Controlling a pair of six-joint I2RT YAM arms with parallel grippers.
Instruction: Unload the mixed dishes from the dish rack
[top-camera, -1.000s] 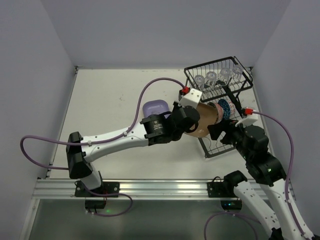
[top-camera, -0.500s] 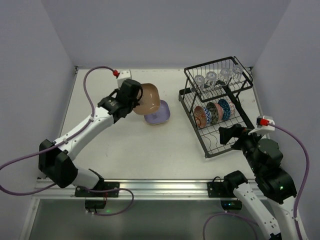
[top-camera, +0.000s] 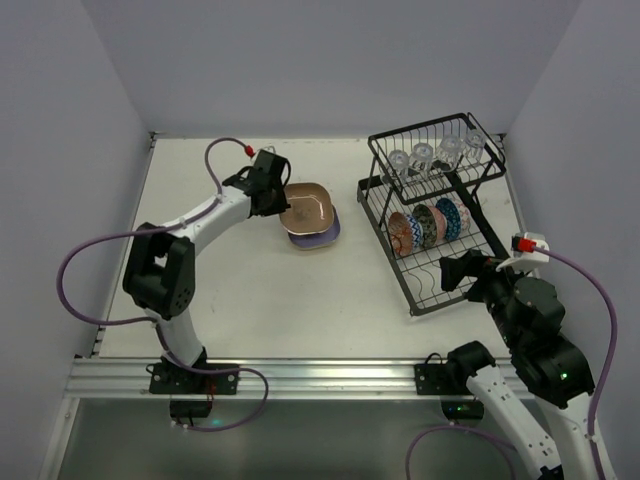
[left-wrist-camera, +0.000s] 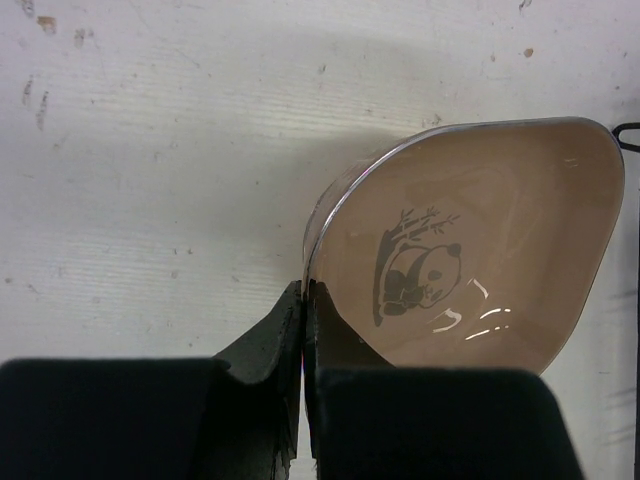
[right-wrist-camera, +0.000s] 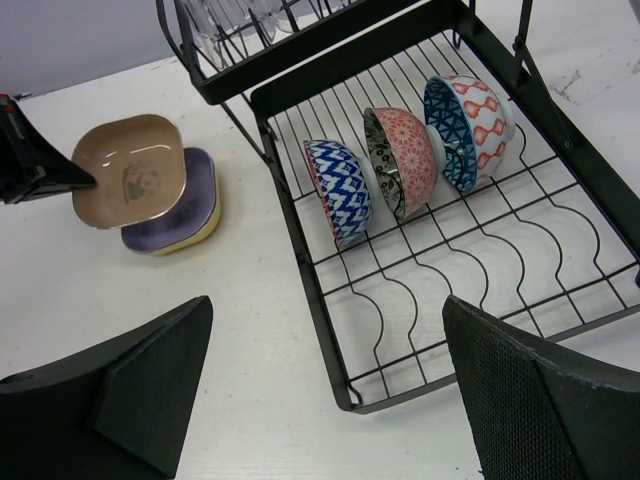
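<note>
My left gripper (top-camera: 279, 197) (left-wrist-camera: 303, 294) is shut on the left rim of a tan-brown plate (top-camera: 307, 207) (left-wrist-camera: 480, 250) with a panda print. It holds that plate just over a lavender plate (top-camera: 330, 233) (right-wrist-camera: 195, 185), which lies on the table. The dish rack (top-camera: 432, 292) (right-wrist-camera: 310, 262) stands at the right. Three patterned bowls (top-camera: 425, 224) (right-wrist-camera: 405, 160) stand on edge in its lower tray. Several clear glass cups (top-camera: 423, 155) sit in its upper basket. My right gripper (top-camera: 453, 272) (right-wrist-camera: 327, 300) is open and empty above the rack's near side.
Purple cables (top-camera: 95, 250) loop from both arms. Grey walls close in the table on the left, back and right. An aluminium rail (top-camera: 300, 375) runs along the near edge.
My left arm has carried the tan-brown plate from the rack leftward and lowered it over the lavender plate. My right gripper has opened wide and drawn back from the rack.
</note>
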